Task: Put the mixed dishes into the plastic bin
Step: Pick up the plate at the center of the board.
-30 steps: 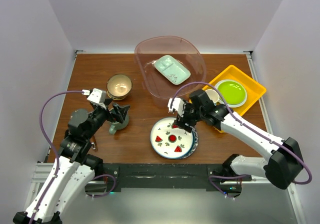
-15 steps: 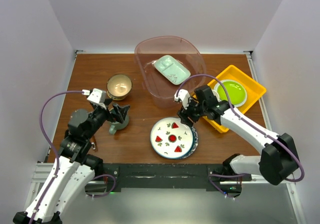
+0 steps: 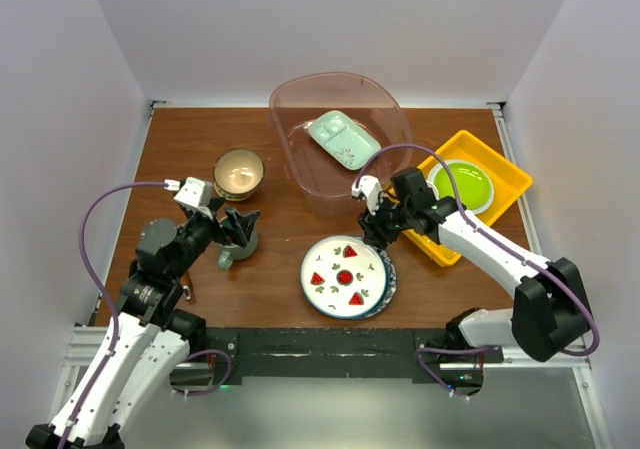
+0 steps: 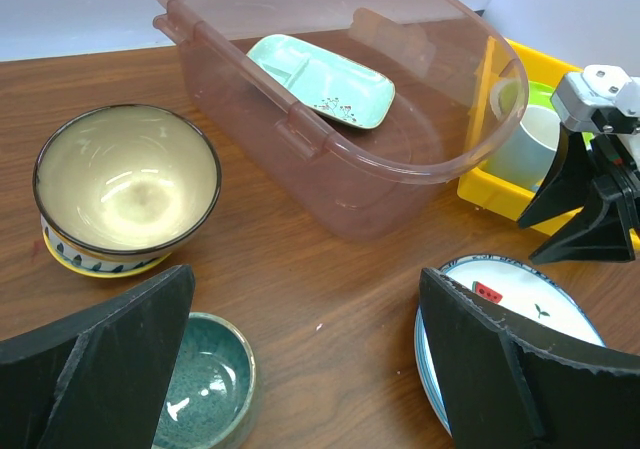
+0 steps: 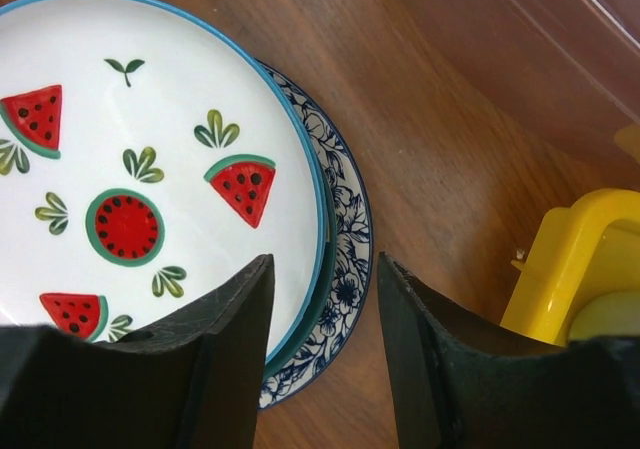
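A watermelon-patterned plate [image 3: 343, 276] [image 5: 130, 199] lies on a blue floral plate [image 5: 352, 231], and a dark rim shows between them. My right gripper [image 3: 375, 231] [image 5: 325, 269] hovers over their right edge. Its jaws stand partly apart and straddle the rims, with nothing held. My left gripper [image 3: 240, 231] [image 4: 307, 279] is wide open above the table, with the teal mug [image 4: 205, 389] under its left finger. A tan bowl [image 3: 239, 172] [image 4: 127, 184] stands at the back left. The plastic bin [image 3: 385, 94] [image 4: 300, 134] holds the mint divided tray [image 3: 343, 139] [image 4: 320, 79].
A yellow tray [image 3: 510, 184] [image 5: 570, 259] at the right holds a lime-green plate [image 3: 462, 185] and a white mug [image 4: 530, 144]. It stands close beside my right gripper and the bin's right end. White walls close in the table on three sides.
My right gripper has moved only a little, at the plates' right rim, and its jaws have narrowed. The left arm has not moved.
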Controlling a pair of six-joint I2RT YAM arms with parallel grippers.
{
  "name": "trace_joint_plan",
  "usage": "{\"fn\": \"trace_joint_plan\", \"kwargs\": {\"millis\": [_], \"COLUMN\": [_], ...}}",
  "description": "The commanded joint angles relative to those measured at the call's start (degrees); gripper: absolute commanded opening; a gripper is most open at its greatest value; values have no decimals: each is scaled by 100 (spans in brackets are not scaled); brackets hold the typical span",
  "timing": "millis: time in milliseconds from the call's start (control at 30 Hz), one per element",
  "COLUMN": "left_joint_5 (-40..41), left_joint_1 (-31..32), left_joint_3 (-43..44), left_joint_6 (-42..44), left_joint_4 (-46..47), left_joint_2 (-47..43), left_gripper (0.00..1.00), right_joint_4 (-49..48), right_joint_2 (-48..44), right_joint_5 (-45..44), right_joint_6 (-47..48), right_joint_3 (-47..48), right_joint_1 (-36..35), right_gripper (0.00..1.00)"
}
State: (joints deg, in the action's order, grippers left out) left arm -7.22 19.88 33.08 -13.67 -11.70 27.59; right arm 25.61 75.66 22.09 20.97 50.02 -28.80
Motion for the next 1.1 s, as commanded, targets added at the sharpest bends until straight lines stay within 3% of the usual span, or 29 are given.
{"fn": "trace_joint_plan", "kwargs": {"millis": [0, 333, 1067], "left_joint_5": [-51, -60, -86], "left_joint_1": [-37, -37, -37], "left_joint_3": [5, -3, 5], "left_joint_6": [137, 137, 128], "left_joint_4": [186, 186, 186], "left_joint_2": [18, 27, 18], "left_gripper": [100, 100, 100], "right_joint_4": [-187, 49, 120], "right_joint_2": [150, 537, 1197], "right_joint_5": [94, 569, 296], "right_joint_6": [-207, -76, -49], "right_joint_3": [289, 403, 526], "right_joint_1": [58, 76, 58], "right_gripper": [48, 40, 31]}}
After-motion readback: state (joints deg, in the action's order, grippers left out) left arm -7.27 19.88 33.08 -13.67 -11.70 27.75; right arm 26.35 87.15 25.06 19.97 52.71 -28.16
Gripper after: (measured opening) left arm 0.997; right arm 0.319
